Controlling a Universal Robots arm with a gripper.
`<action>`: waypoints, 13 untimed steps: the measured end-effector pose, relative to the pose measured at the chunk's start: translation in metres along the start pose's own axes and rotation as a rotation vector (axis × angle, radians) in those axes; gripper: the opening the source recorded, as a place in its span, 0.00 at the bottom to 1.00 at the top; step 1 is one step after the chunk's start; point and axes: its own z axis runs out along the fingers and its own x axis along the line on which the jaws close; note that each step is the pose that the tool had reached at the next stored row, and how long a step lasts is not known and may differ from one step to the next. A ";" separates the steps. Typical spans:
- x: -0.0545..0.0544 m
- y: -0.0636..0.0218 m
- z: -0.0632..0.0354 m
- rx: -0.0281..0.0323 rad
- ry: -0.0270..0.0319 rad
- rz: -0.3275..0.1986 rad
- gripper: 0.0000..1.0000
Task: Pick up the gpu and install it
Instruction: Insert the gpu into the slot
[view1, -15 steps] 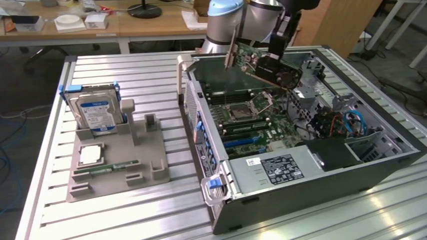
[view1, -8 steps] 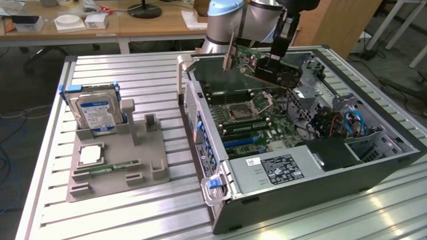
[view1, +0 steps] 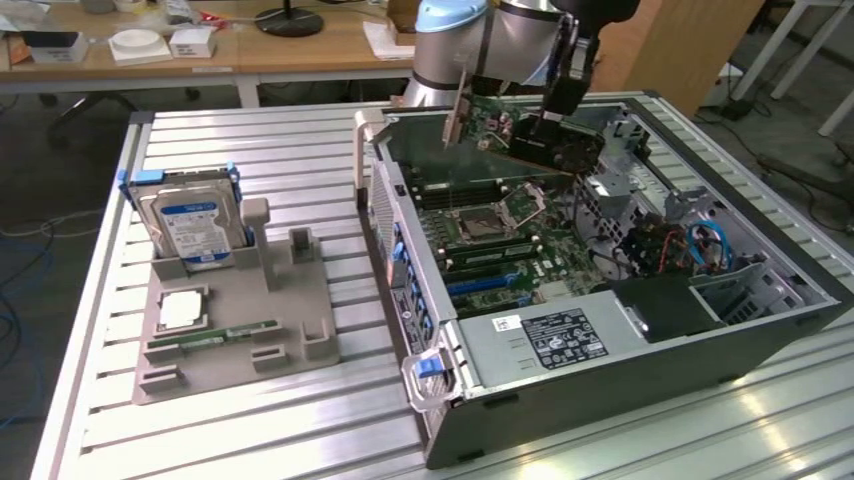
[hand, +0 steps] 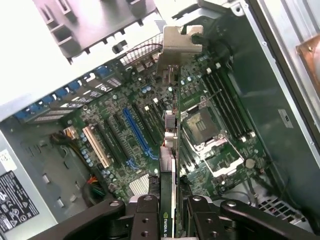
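Exterior view, left portion: a gray holder tray is being carried by the slatted metal table.
Hard drive: the silver hard drive with a blue-white label is being held upright in a slot at the tray's far end.
Memory stick: the narrow green memory stick is being held flat near the tray's front, with a square processor chip just behind it.
Computer case: the open computer case is being presented on its side, to the exterior view's right of the tray, with the motherboard exposed.
Gpu: the gpu is being held in the air above the far end of the motherboard, tilted and apart from the board.
Gripper: the gripper is being used as a clamp on the gpu, which is being pinched between its fingers.
Wrist view, grip: the gpu is being seen edge-on; the gripper is being closed on both faces of the card by its fingers.
Wrist view, bracket: the silver end bracket is being carried at the card's far end, near the case's rear wall.
Wrist view, board: a blue slot is being shown on the motherboard below, beside the card and apart from it.
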 end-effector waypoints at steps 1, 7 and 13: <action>0.000 0.0000 0.0002 -0.0004 0.0000 -0.015 0.26; 0.000 0.0000 0.0010 0.0050 -0.0038 -0.105 0.26; 0.000 -0.0001 0.0026 0.0089 -0.0073 -0.192 0.26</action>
